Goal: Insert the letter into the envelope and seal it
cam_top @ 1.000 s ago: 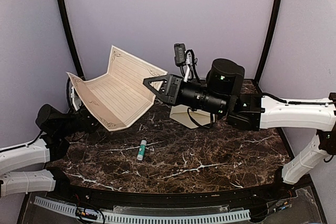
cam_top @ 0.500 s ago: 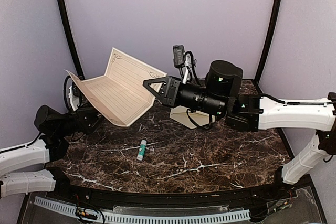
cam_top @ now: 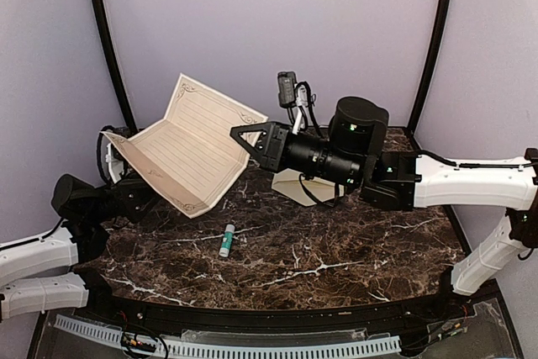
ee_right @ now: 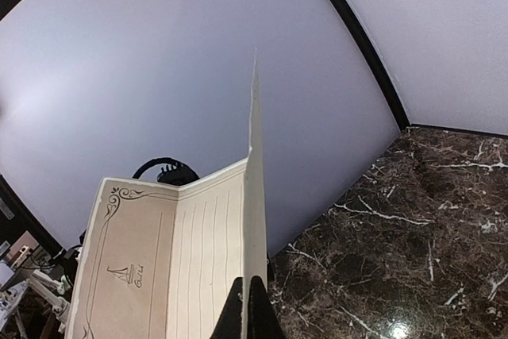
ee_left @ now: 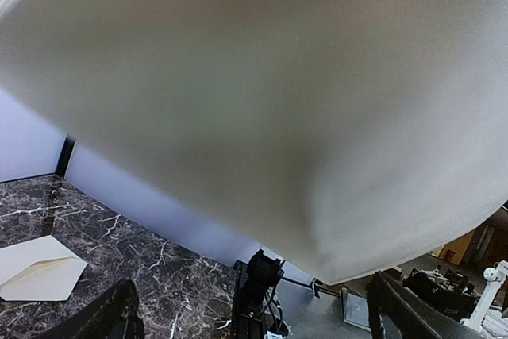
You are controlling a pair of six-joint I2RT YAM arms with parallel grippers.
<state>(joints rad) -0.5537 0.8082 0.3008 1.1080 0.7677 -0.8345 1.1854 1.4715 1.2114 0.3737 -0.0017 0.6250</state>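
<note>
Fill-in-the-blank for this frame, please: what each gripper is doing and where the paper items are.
1. The right gripper is shut on one edge of the ___, holding it up off the table.
2. The left gripper, below the raised sheet, has its jaws ___.
3. The cream ___ lies flat on the table, apart from both grippers.

Missing words: letter; open; envelope

Dark marble table point(cam_top: 353, 241), envelope point(cam_top: 286, 184), glue stick point(cam_top: 227, 240)
</note>
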